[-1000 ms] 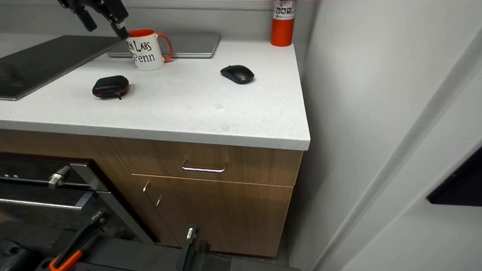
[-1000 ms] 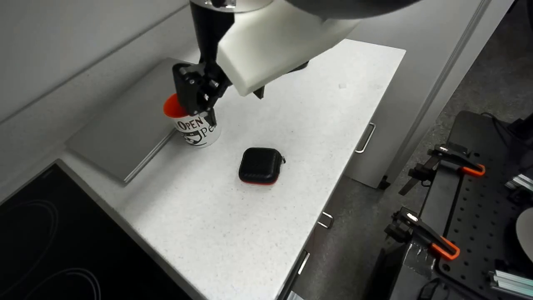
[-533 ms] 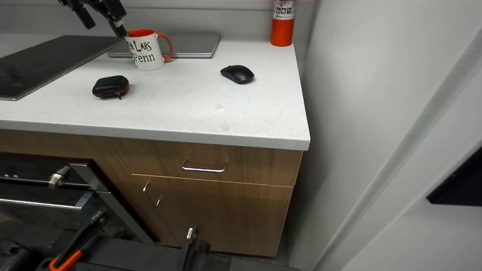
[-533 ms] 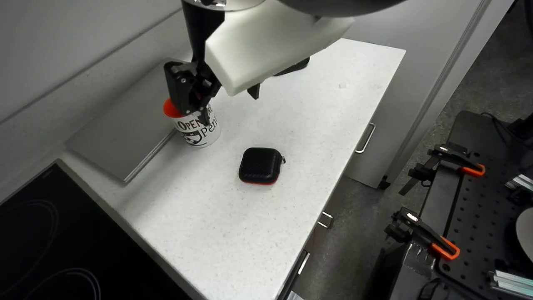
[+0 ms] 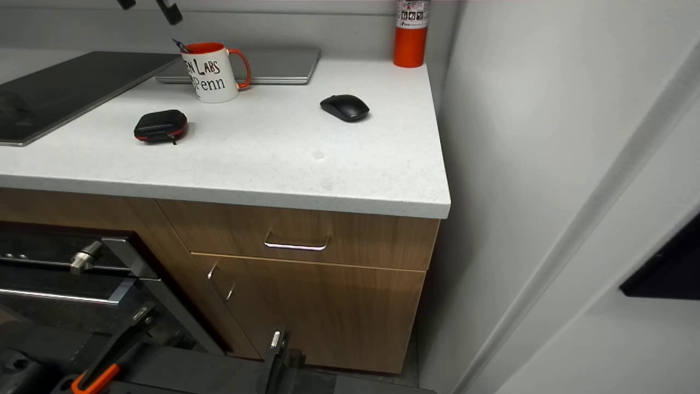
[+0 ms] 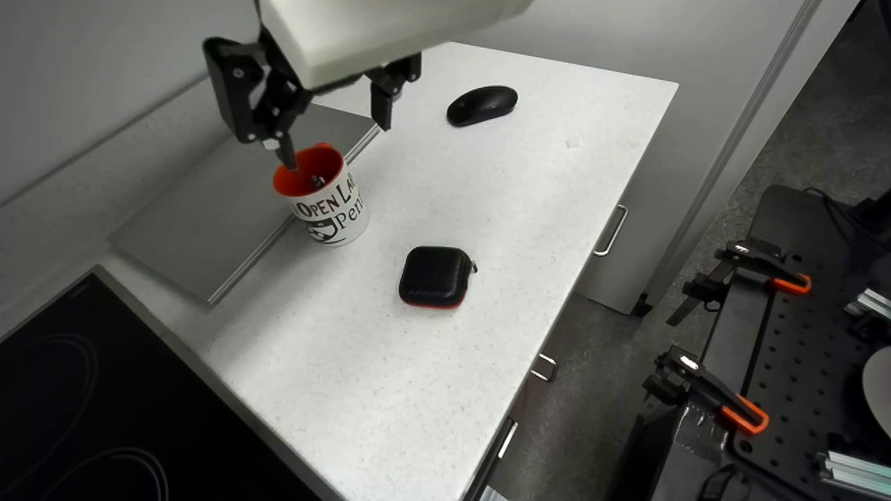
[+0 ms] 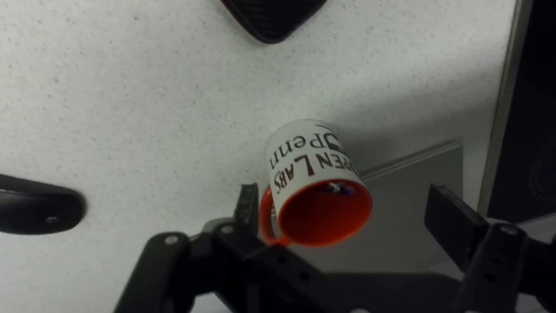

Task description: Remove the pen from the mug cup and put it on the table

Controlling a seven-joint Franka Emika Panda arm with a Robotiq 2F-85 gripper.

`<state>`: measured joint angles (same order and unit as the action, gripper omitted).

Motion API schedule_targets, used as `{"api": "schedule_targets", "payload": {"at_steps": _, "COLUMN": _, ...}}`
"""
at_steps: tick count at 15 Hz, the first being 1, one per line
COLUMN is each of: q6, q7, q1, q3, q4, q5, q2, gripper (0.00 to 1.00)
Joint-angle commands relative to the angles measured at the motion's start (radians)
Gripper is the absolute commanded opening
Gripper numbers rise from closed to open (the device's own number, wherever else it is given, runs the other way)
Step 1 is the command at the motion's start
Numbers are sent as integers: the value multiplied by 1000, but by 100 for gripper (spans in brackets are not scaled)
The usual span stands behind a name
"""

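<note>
The white mug cup (image 5: pixel 210 82) with red inside and dark lettering stands upright on the white table (image 5: pixel 273 158). It also shows in an exterior view (image 6: pixel 330 219) and the wrist view (image 7: pixel 299 161). The dark pen (image 5: pixel 181 45) leans in the mug, its top sticking out past the rim. In the wrist view only the pen's end (image 7: pixel 340 188) shows, near the inner wall; its lower part is hidden. My gripper (image 6: pixel 334 142) is open and empty above the mug. In the wrist view its fingers (image 7: pixel 343 202) stand wide apart, with the mug opening between them, nearer the left finger.
A closed grey laptop (image 6: pixel 209 202) lies behind the mug. A black case (image 6: pixel 435 275) lies in front of it. A black mouse (image 5: pixel 345 108) lies toward the table's far end. A red canister (image 5: pixel 410 44) stands by the wall. A black cooktop (image 6: pixel 104 403) adjoins the table.
My gripper has risen from the mug's rim to above it, staying open. The pen's top and the mug's inside, covered before, now show. The mug has not moved.
</note>
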<state>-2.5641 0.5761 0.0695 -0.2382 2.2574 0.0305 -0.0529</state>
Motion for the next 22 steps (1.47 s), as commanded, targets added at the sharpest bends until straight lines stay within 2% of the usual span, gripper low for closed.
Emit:
{"api": "schedule_targets", "payload": {"at_steps": 1, "q6": 58, "q7": 45, "q1": 32, "q3": 16, "q4": -143, "q5": 6, "q2": 67, "gripper": 100}}
{"api": "schedule_targets", "payload": {"at_steps": 8, "q6": 183, "q7": 160, "q1": 98, "q3": 22, "q4": -335, "q5": 30, "q2": 173, "gripper": 100}}
{"api": "schedule_targets", "payload": {"at_steps": 9, "q6": 129, "q7": 114, "q1": 93, "q3": 29, "q4": -253, "q5": 11, "q2": 126, "gripper": 100}}
{"api": "schedule_targets", "payload": {"at_steps": 12, "q6": 152, "q7": 127, "q1": 106, "q3": 31, "q4": -297, "q5": 10, "q2": 154, "gripper": 100}}
{"api": "schedule_targets", "payload": {"at_steps": 17, "q6": 135, "q7": 210, "q1": 136, "q3": 57, "q4": -303, "q5": 117, "q2": 201, "gripper": 100}}
{"api": "schedule_targets", "payload": {"at_steps": 22, "q6": 183, "q7": 312, "q1": 176, "q3": 87, "q4": -319, "q5": 258, "q2": 240, "gripper": 100}}
